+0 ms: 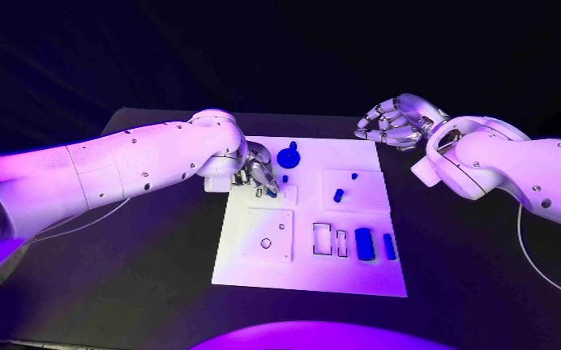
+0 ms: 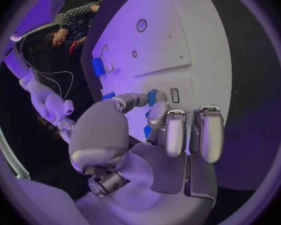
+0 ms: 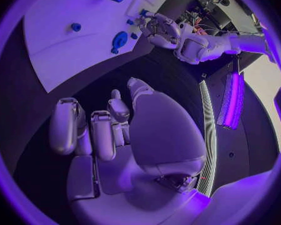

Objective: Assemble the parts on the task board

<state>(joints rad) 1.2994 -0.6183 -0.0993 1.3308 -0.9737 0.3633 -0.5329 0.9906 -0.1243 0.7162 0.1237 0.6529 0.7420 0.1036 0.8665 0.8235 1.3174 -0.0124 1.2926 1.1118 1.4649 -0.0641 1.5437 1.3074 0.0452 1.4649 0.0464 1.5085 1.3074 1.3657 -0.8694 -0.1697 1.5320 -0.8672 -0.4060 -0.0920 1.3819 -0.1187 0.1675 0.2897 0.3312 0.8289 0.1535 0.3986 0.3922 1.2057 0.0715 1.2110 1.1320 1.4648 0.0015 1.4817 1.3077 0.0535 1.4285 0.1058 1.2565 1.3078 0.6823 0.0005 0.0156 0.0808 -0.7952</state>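
1. While the left hand (image 1: 255,173) works low over the upper left part of the task board (image 1: 306,277), its fingers are bunched around a small blue part (image 2: 156,97); in the left wrist view the piece sits pinched between thumb and fingertip, touching the white plate or just above it, I cannot tell which.
2. The right hand (image 1: 397,123) hangs off the board's far right corner, above the black counter (image 1: 140,269), fingers curled in with nothing in them.
3. The other blue pieces are spread over the board: a round knob-like part (image 1: 288,156) near the top, a short peg (image 1: 338,195) standing in the middle-right panel, and two upright blocks (image 1: 365,244) along the lower right beside empty rectangular slots (image 1: 322,239).
4. These parts look like hard, light plastic: stiff, nothing to crush, but smooth and tiny against those metal fingers, so I would guess they slip or tip easily.
5. The sensible hold seems to be a fingertip pinch across the sides, leaving the bottom end free to enter its seat.
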